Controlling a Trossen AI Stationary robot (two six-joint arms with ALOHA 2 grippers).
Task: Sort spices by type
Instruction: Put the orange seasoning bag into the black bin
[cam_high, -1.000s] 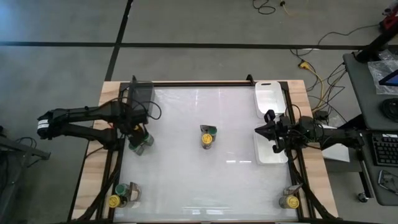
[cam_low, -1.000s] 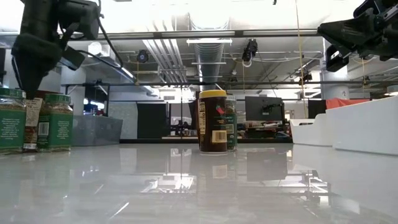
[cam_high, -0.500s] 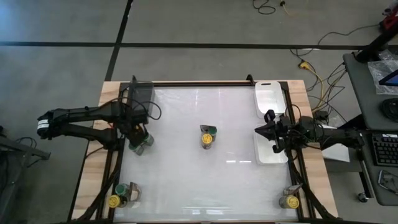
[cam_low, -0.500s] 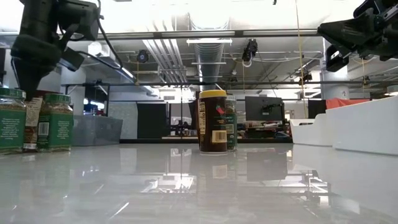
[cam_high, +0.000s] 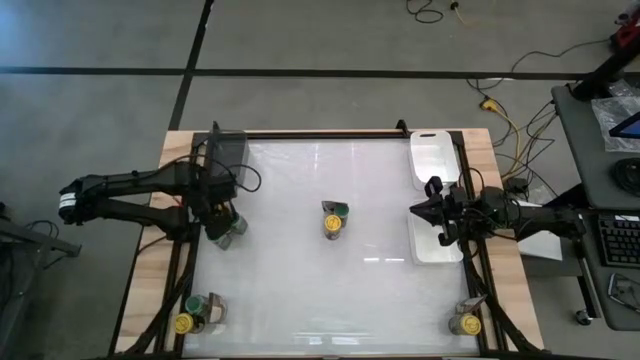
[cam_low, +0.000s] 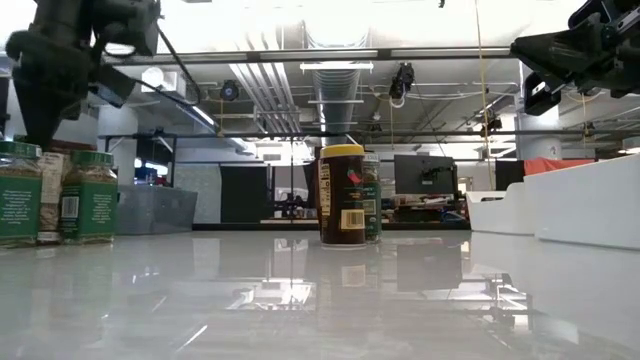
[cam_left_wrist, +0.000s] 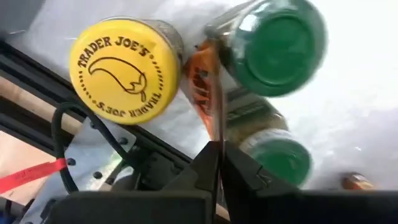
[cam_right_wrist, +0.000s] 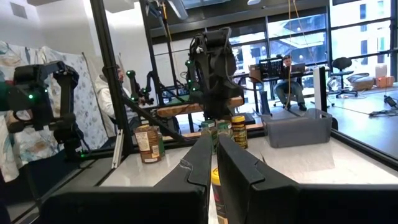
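Observation:
A cluster of spice jars (cam_high: 226, 232) stands near the table's left edge. The left wrist view shows one yellow lid (cam_left_wrist: 124, 68), two green lids (cam_left_wrist: 277, 46) and an orange-labelled packet (cam_left_wrist: 202, 87) between them. My left gripper (cam_left_wrist: 217, 155) is shut on the top edge of this packet. Two more jars (cam_high: 335, 218), one green-lidded and one yellow-lidded, stand at the table's centre. Further jars stand at the near left corner (cam_high: 197, 314) and the near right corner (cam_high: 465, 322). My right gripper (cam_high: 428, 212) waits, shut, in the air over the white trays.
Two white trays (cam_high: 432, 160) lie end to end along the right edge. A grey bin (cam_high: 226, 150) stands at the far left corner, just beyond my left gripper. A wide bare stretch of white table lies between the centre jars and the near edge.
My left gripper has risen a little from between the jars of the left cluster; the jars stand where they were.

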